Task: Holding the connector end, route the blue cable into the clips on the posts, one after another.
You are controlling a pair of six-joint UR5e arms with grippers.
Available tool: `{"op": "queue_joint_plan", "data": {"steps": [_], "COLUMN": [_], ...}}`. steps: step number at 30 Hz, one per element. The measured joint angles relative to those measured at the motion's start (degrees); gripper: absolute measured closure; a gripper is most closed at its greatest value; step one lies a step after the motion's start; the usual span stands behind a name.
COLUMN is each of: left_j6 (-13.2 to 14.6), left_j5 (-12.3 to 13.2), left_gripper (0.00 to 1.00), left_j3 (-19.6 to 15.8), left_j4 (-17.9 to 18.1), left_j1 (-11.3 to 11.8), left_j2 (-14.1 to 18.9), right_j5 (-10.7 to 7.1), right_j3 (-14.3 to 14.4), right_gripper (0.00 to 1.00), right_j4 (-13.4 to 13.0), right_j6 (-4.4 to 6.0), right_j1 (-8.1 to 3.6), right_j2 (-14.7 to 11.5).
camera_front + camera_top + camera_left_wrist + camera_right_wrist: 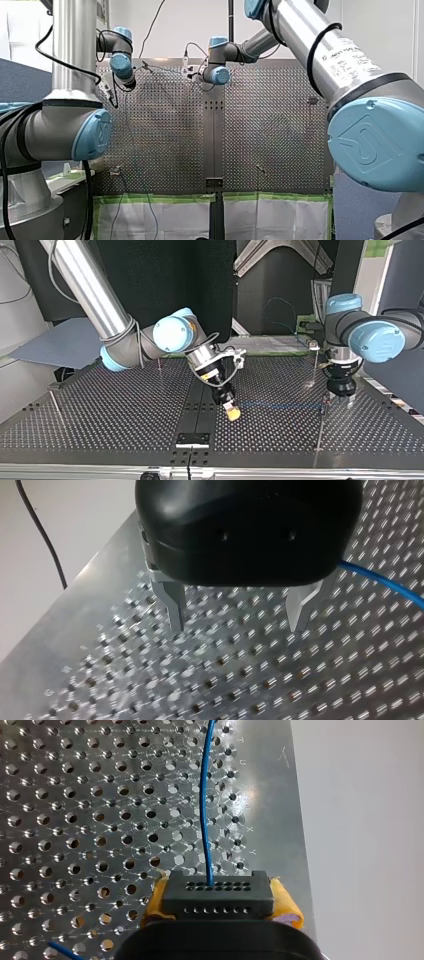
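My right gripper (220, 904) is clenched on the black connector (218, 892), which sits between its yellow pads (286, 904). The blue cable (204, 810) leaves the connector and runs ahead over the perforated table (75, 820). My left gripper (236, 626) hangs released just above the table, its metal fingers (172, 605) apart and empty, with the cable passing just beside it.
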Motion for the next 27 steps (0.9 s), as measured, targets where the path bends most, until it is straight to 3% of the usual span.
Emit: {"op": "queue_joint_plan", "data": {"steps": [4,9,15,22,27], "left_j6": [-2.07,-2.31,-2.35,-0.16,2.85], "left_j5": [2.3,5.0,5.13,4.55,5.6], "left_gripper": [0.0,0.0,0.0,0.0,0.0], "left_j3": [-2.32,-5.1,-8.53,-11.65,-12.02], "left_j4": [-1.82,-2.37,-3.43,-4.45,-2.84], "left_j1": [0.09,0.3,0.73,0.88,0.89], "left_j2": [2.3,5.09,8.51,12.51,14.33], "right_j5": [0.0,0.0,0.0,0.0,0.0], "right_j3": [-0.01,0.0,0.0,0.01,0.01], "right_gripper": [1.0,1.0,1.0,1.0,1.0], "right_j4": [0.09,0.33,0.65,1.14,1.21], "right_j6": [-0.05,-0.13,-0.15,-0.16,-0.16], "right_j1": [-0.03,-0.04,-0.04,-0.04,0.0], "right_j2": [-0.33,-0.61,-0.75,-0.76,-0.76]}}
